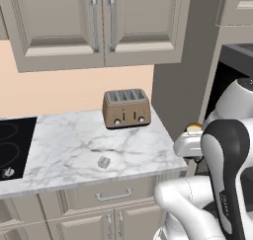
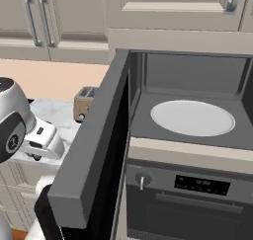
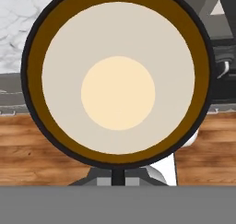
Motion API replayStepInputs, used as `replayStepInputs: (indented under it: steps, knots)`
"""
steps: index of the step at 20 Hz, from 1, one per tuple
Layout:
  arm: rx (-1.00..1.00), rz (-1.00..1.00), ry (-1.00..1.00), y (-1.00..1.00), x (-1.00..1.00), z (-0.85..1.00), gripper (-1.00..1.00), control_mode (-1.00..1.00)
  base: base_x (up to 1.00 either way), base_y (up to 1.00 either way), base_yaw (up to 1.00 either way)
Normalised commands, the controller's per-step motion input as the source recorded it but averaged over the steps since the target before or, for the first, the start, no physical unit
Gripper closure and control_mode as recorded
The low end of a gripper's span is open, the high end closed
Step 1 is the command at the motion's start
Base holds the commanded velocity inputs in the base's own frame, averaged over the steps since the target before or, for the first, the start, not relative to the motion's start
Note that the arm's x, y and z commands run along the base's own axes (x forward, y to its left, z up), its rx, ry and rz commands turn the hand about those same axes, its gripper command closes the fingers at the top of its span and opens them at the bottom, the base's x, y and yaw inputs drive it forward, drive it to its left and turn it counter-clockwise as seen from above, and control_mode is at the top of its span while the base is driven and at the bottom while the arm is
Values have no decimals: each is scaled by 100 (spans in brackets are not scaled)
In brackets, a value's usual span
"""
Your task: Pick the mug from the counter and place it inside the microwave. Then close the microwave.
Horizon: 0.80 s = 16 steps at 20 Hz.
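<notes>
With the fingers pinching the mug (image 3: 118, 80) handle, cup mouth just above them, I'm mid-carry. Next I need to swing it into the open microwave (image 2: 192, 86) onto the turntable (image 2: 192, 118).

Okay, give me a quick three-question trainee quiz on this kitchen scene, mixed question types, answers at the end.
1. True or false: the microwave door stands open.
2. What does the gripper hold? A) toaster B) mug C) grey cube
3. Fill in: the toaster stands on the ____.

Key:
1. True.
2. B, the mug, seen from above in the hand view.
3. The counter.
</notes>
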Motion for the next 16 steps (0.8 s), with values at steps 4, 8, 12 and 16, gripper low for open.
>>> replayStepInputs:
  steps: [4,8,12,16]
  knots:
    - [0,0,0,0,0,0,100,100,-21,42,-4]
    - [0,0,0,0,0,0,100,100,-52,52,-21]
    - [0,0,0,0,0,0,100,100,-73,35,-40]
    - [0,0,0,0,0,0,100,100,-69,4,-56]
